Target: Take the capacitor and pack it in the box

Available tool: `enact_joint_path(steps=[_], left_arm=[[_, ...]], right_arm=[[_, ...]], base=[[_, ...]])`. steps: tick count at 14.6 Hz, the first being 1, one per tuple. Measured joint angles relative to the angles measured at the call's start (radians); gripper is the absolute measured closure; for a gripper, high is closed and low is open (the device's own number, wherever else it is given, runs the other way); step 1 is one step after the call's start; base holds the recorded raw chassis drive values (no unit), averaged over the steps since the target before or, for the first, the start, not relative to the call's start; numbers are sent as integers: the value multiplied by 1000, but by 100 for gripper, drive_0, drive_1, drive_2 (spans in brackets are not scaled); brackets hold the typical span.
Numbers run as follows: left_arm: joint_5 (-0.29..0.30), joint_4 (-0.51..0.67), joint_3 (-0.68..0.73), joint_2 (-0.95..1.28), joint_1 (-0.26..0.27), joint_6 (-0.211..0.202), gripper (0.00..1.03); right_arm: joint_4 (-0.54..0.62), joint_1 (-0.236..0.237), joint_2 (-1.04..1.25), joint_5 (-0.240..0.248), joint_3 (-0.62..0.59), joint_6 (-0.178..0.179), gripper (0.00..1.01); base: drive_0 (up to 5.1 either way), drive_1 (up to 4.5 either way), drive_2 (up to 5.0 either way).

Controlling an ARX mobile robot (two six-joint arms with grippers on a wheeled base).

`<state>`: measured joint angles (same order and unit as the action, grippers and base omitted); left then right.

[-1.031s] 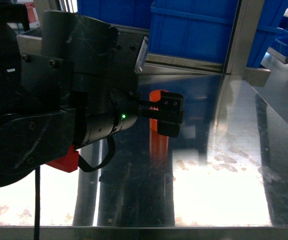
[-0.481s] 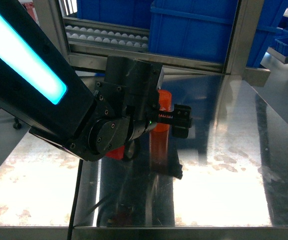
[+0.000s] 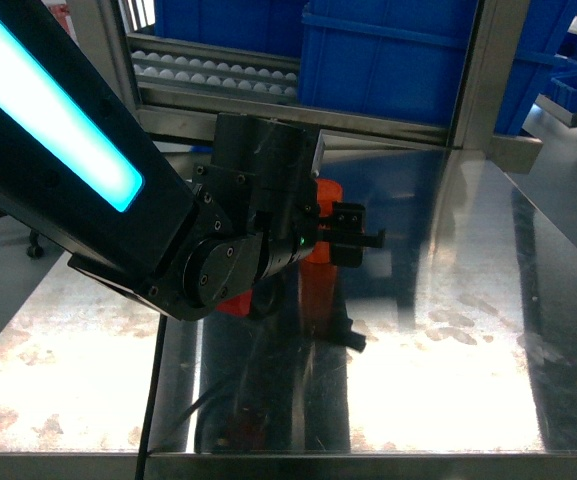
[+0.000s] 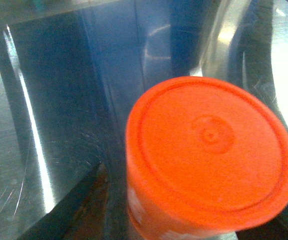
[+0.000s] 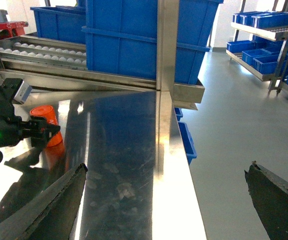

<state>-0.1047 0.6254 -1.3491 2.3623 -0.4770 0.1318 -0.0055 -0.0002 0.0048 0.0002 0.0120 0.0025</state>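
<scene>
Capacitor (image 3: 323, 225), an orange cylinder with a flat round top, stands upright on the steel desk (image 3: 448, 330), framed by the left claw (image 3: 353, 235), whose jaws look spread on either side and not yet pressing. It looks rigid, smooth and light, best taken across its curved sides below the cap. Half a second back the claw's tips sat a little further right. The right claw (image 5: 163, 200) hangs open, well apart.

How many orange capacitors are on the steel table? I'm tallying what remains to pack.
1. The orange capacitor stands upright mid-table, with the left gripper at it. The arm hides part of the table, so more may be hidden.
</scene>
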Motion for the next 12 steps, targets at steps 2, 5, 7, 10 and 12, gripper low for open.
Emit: enact_joint_path(steps=[2,5,7,10,12], left_arm=[[-3,-5,-5,0,-3,0,55],[-8,-21,30,-36,-5,2,58],[-44,-30,145,-164,11,0,58],[-111,70,392,-498,76,-9,59],[-164,97,621,-761,107,-40,59]], right_arm=[[0,0,0,0,0,0,3],[0,0,0,0,0,0,3],[0,0,0,0,0,0,3],[0,0,0,0,0,0,3],[0,0,0,0,0,0,3]], base=[[0,0,0],[0,0,0],[0,0,0],[0,0,0],[0,0,0]])
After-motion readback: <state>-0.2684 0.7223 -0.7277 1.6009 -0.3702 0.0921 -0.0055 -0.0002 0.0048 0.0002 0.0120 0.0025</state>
